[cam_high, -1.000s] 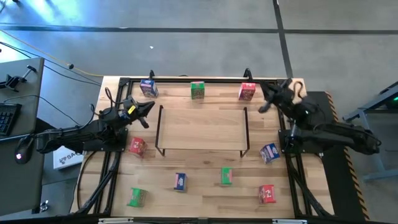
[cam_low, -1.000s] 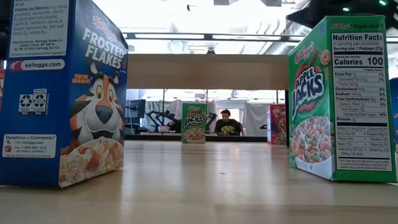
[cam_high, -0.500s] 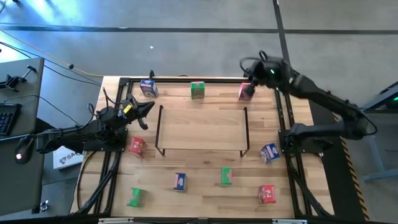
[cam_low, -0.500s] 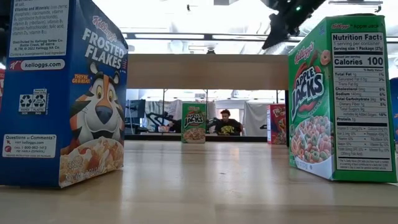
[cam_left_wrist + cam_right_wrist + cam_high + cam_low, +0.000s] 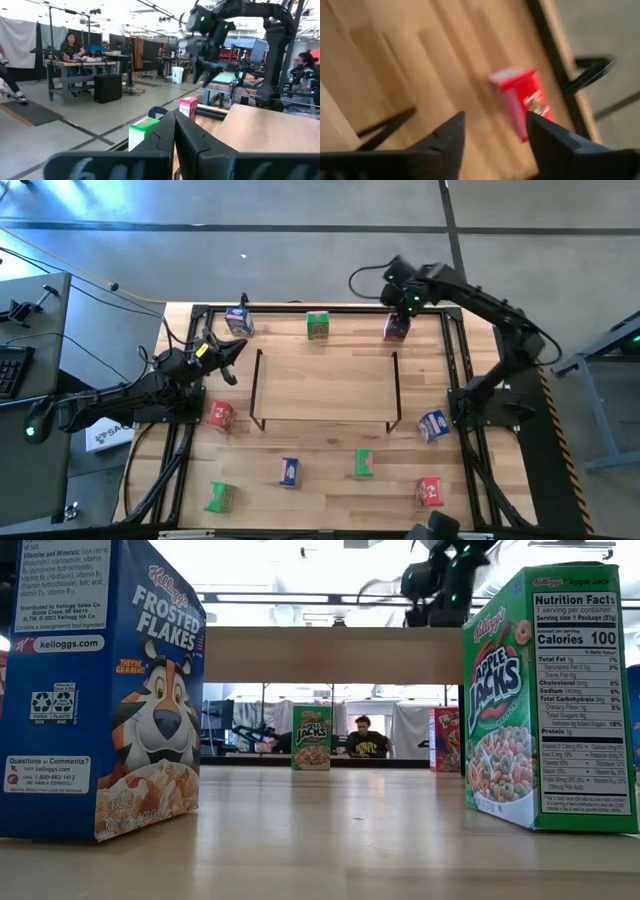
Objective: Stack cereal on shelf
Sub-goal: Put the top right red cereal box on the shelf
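Small cereal boxes stand scattered on the wooden table around the shelf [image 5: 325,390]. Along the far edge are a blue box [image 5: 238,321], a green box [image 5: 318,326] and a red box [image 5: 396,330]. My right gripper [image 5: 404,304] hangs above that red box [image 5: 522,100], pointing down; it is open [image 5: 495,125] and clear of the box. My left gripper [image 5: 236,352] waits shut [image 5: 175,135] at the left of the shelf, holding nothing. Six more boxes stand left, right and near of the shelf.
A red box [image 5: 221,416] stands left of the shelf and a blue box [image 5: 432,425] right of it. Near the front edge stand blue [image 5: 290,471], green [image 5: 364,463], green [image 5: 220,497] and red [image 5: 430,491] boxes. A black frame [image 5: 200,310] borders the table. People sit in the room beyond.
My right arm has unfolded from its rest at the table's right edge and brought its gripper down over the far red box. Its gripper has tipped from roughly level to pointing down. No box has moved.
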You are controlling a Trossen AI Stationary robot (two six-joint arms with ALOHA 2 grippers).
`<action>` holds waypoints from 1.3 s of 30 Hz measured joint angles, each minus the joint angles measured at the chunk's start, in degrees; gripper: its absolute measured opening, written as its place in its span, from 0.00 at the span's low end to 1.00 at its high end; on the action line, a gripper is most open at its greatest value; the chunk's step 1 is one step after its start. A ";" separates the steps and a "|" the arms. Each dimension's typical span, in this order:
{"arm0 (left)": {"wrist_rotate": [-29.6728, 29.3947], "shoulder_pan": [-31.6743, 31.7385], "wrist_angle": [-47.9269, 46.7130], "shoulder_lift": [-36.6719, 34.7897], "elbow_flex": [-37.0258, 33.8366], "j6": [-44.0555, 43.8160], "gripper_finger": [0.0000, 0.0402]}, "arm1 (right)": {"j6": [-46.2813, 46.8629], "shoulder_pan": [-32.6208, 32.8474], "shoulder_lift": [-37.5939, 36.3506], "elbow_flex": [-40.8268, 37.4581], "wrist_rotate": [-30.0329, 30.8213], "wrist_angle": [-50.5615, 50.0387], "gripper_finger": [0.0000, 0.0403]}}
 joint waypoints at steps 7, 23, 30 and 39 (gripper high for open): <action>0.23 1.87 -1.13 0.02 0.00 0.83 0.00 | -7.32 -0.53 5.87 0.81 8.49 -0.91 0.67; 0.51 3.89 -2.62 0.09 0.00 1.01 0.00 | -17.72 -5.37 10.37 0.79 4.82 1.79 0.68; 0.50 3.89 -2.65 0.09 0.00 0.57 0.00 | -17.77 -5.49 11.93 0.77 3.62 1.12 0.68; 0.50 3.89 -2.67 0.09 0.02 0.59 0.00 | -15.54 -6.01 14.22 0.70 2.45 0.68 0.64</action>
